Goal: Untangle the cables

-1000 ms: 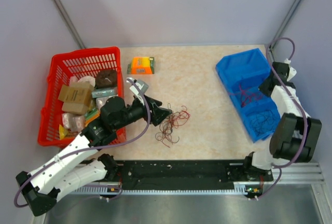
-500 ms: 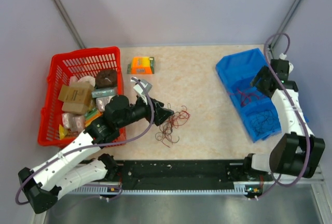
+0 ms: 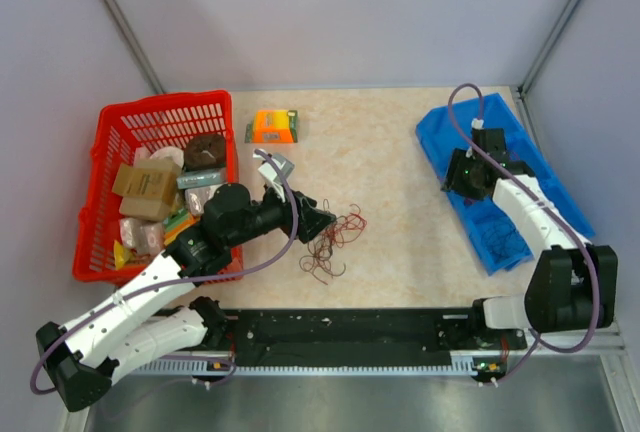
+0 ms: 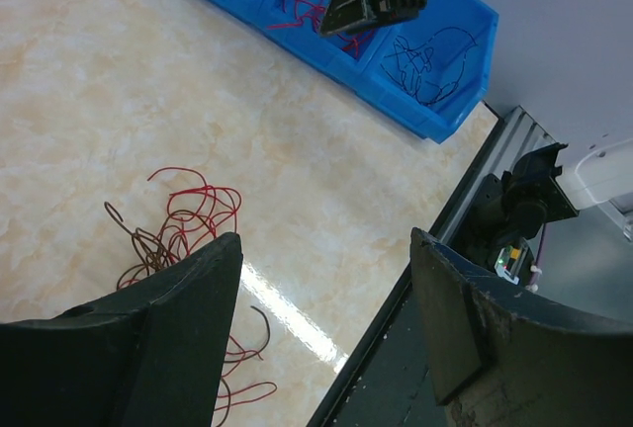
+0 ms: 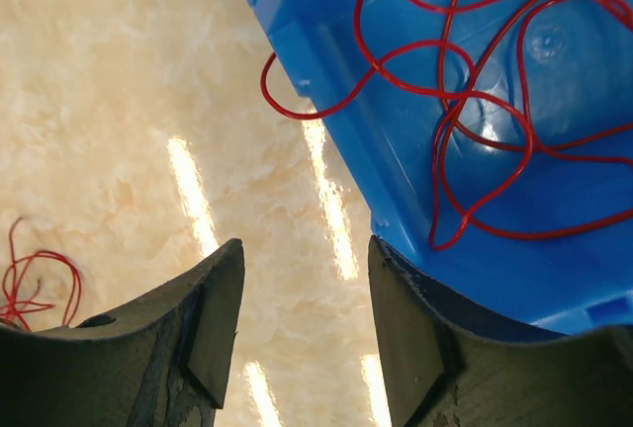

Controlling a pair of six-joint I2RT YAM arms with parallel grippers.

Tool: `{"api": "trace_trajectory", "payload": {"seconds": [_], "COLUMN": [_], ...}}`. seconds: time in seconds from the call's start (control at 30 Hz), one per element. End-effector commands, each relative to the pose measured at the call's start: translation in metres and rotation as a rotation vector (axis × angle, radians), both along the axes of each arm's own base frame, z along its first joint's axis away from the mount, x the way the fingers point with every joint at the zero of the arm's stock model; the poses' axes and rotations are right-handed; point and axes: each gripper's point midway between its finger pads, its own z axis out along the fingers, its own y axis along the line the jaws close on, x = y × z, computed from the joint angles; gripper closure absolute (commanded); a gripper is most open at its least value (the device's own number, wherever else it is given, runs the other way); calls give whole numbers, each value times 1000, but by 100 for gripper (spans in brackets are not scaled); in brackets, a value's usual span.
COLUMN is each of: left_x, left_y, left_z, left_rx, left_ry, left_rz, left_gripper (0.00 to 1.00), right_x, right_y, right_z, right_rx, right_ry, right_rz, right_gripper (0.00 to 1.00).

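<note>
You have the tangled cables (image 3: 332, 237) on the table (image 3: 390, 152) just beside your left gripper (image 3: 320, 222); your right gripper (image 3: 456, 175) hangs over the blue bin's (image 3: 468, 120) left edge.

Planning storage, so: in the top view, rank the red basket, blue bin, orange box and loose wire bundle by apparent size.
1. red basket
2. blue bin, clearly smaller
3. wire bundle, by spread
4. orange box

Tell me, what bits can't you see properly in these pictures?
- Top view: the left hand covers the left edge of the cables, and the strands are too thin to count.
- Top view: the right arm hides the middle of the blue bin.
- Right wrist view: the red wire in the bin runs off the right edge.
- Top view: the orange item has a label too small to read.
</note>
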Motion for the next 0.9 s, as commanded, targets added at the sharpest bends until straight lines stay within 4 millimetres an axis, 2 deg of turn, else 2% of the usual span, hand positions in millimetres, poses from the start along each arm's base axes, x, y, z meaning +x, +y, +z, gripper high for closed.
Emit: {"api": "trace_trajectory", "payload": {"seconds": [0.0, 0.2, 0.37, 0.43, 0.53, 0.7, 0.77, 0.87], "left_x": [-3, -6, -6, -7, -7, -8, -7, -7], "left_y": [-2, -1, 6, 8, 11, 14, 16, 16], "left_z": [10, 14, 14, 14, 15, 15, 15, 12], "left_rx": [-47, -55, -42, -38, -35, -29, -28, -21], "left_ry": [-16, -20, -29, -34, -38, -41, -43, -42], "left_rz": [-13, -20, 2, 9, 16, 27, 33, 37], "left_gripper": [27, 27, 27, 27, 27, 27, 27, 27], "right_x": [14, 31, 40, 45, 55, 59, 60, 65], "right_y": [7, 2, -8, -9, -8, -16, -19, -19], "right_z": [-10, -18, -23, -26, -30, -38, -38, -38], "right_rx": [-10, 6, 86, 136, 175, 204, 198, 203], "right_ry": [-14, -61, -87, -86, -84, -89, -100, -102], "right_rz": [26, -89, -308, -374, -423, -508, -525, -515], "right_gripper": [47, 40, 35, 37, 43, 61, 72, 75]}}
